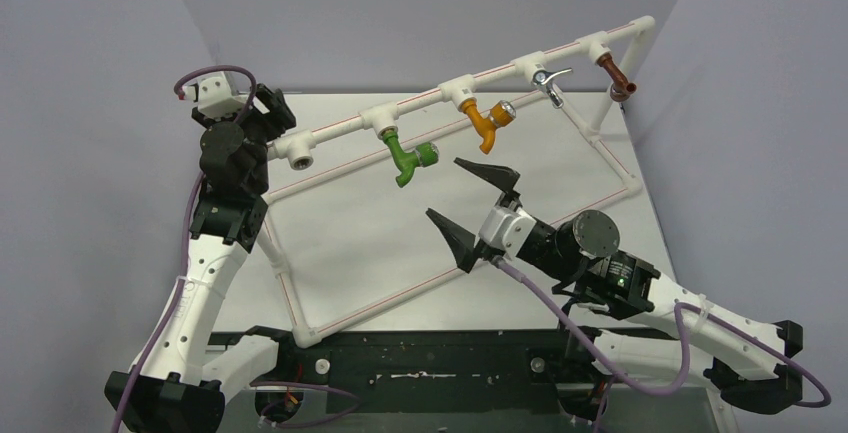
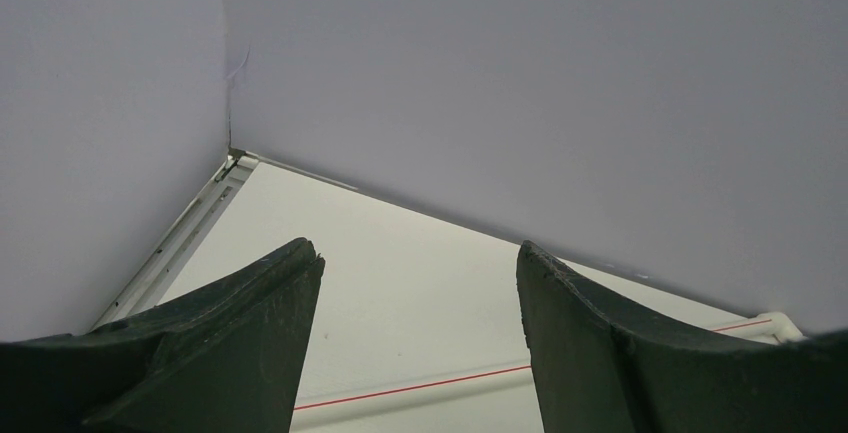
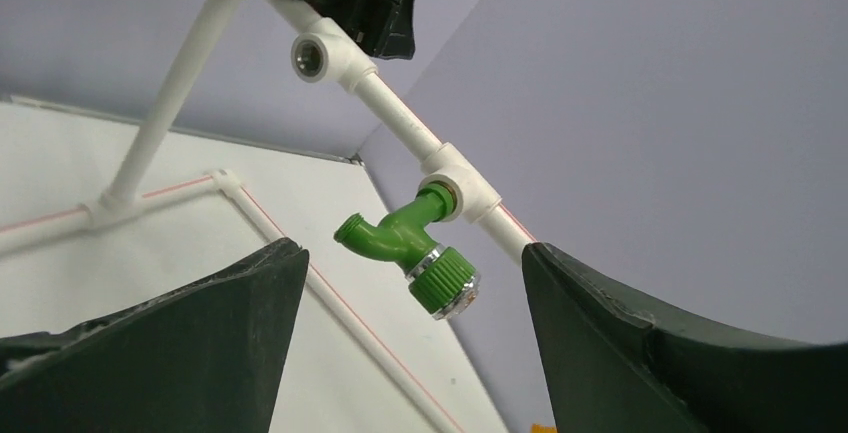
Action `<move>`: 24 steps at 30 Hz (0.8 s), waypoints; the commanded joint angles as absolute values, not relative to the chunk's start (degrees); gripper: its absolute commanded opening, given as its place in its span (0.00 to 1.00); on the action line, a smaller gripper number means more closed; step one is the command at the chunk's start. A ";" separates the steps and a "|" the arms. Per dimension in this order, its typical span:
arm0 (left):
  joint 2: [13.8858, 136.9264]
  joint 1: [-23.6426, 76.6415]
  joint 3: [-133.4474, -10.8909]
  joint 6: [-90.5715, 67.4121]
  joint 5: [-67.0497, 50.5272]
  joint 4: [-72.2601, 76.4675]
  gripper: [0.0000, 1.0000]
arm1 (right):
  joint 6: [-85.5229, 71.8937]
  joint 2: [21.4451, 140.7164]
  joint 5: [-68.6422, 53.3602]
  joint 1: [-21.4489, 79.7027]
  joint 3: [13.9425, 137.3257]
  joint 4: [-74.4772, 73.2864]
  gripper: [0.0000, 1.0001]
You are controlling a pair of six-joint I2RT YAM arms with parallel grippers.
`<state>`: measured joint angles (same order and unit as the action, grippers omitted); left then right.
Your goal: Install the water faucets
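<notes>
A green water faucet (image 1: 410, 158) hangs from the second tee of the raised white pipe (image 1: 340, 133), spout down. In the right wrist view this faucet (image 3: 405, 243) sits in its tee just beyond my fingertips, with a gap on each side. My right gripper (image 1: 442, 186) (image 3: 412, 246) is open and empty, a short way right of it. My left gripper (image 1: 268, 108) sits at the pipe's left end beside an empty socket (image 1: 300, 160). In its own view the left gripper's (image 2: 420, 253) tips stand apart with nothing between them.
Further right on the same pipe hang an orange tap (image 1: 487, 123), a chrome tap (image 1: 548, 81) and a brown tap (image 1: 620, 83). The pipe frame's base rails (image 1: 450, 273) lie on the white table. Grey walls close in the back and both sides.
</notes>
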<state>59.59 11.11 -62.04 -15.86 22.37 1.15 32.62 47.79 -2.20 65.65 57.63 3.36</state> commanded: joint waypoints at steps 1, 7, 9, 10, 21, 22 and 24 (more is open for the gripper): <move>62.40 10.84 -57.40 -14.33 20.19 -15.03 0.69 | 50.88 48.44 -7.07 65.77 60.63 0.21 0.81; 62.41 10.83 -57.56 -14.49 19.53 -15.09 0.69 | 62.47 52.11 -3.49 67.41 62.79 -3.83 0.82; 62.43 10.85 -57.54 -14.50 19.47 -15.19 0.69 | 66.10 53.50 -0.64 68.80 62.99 -3.87 0.82; 62.47 10.89 -57.54 -14.50 19.36 -15.16 0.69 | 67.76 54.24 1.61 69.43 63.12 -3.76 0.82; 62.66 10.85 -57.74 -14.50 19.16 -15.36 0.69 | 85.99 61.16 17.18 72.92 57.81 12.77 0.78; 62.67 10.85 -57.74 -14.50 19.16 -15.30 0.69 | 87.18 61.88 18.02 72.95 57.55 14.12 0.78; 62.67 10.89 -57.69 -14.50 19.20 -15.29 0.69 | 89.69 63.44 20.21 72.95 57.31 16.93 0.78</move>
<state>59.70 11.03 -62.11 -15.90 21.98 1.19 81.56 61.65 12.58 72.44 57.89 5.48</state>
